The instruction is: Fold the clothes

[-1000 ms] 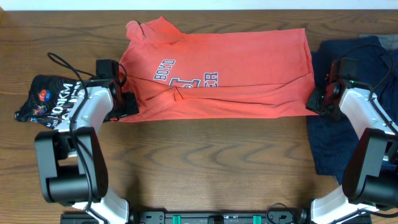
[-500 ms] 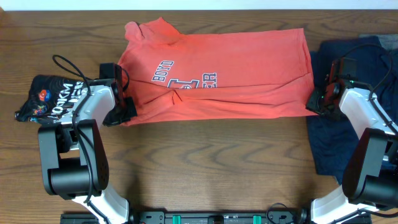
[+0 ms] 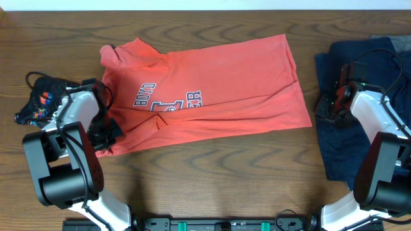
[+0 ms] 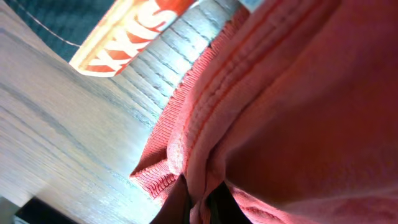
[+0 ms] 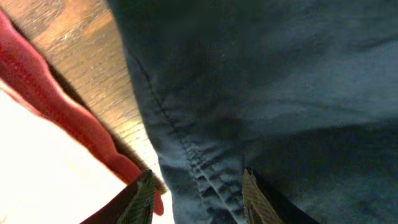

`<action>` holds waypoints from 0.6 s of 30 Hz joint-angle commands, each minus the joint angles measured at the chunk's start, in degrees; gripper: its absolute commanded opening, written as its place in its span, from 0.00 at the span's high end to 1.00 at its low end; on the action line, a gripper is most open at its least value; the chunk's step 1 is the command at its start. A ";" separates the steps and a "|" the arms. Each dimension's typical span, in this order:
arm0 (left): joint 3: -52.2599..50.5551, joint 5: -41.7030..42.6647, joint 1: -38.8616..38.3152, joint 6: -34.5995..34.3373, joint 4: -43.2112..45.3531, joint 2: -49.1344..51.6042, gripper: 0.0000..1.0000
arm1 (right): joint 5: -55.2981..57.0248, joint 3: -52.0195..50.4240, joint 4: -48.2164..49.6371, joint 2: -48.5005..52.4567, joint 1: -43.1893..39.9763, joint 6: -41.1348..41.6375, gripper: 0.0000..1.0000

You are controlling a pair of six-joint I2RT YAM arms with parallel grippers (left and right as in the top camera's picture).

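Observation:
The coral-red T-shirt (image 3: 212,83) lies spread across the table, its navy lettering on the left half and its collar at the far left. My left gripper (image 3: 106,135) is shut on the shirt's near-left edge. In the left wrist view a bunched fold of red cloth (image 4: 298,93) is pinched between the two dark fingers of the left gripper (image 4: 198,202). My right gripper (image 3: 324,108) stands just right of the shirt's near-right corner, apart from it. In the right wrist view the right gripper (image 5: 196,193) is open over a navy seam, with the red hem (image 5: 68,118) to its left.
A small black shirt with white and orange print (image 3: 42,102) lies crumpled at the left, close behind my left arm. Dark navy garments (image 3: 379,58) cover the right side of the table, under my right gripper. Bare wood runs along the front edge.
My left gripper has closed on the shirt's edge and dragged the whole shirt to the left and slightly toward the front. The shirt's right corner has slid away from my right gripper, which stayed put.

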 commanded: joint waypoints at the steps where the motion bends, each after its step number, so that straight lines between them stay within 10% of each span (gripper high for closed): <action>1: -0.24 1.03 -0.13 -0.83 -0.09 0.63 0.87 | -2.38 0.55 -0.70 -0.92 0.37 -2.34 0.56; 9: 1.33 5.29 -0.39 0.20 0.59 -5.90 0.35 | -11.67 8.39 -2.82 -5.38 0.61 -11.74 0.63; 18: 1.33 16.52 -1.62 6.93 5.35 -18.10 0.27 | -12.66 17.35 -10.43 -5.31 6.25 -15.10 0.55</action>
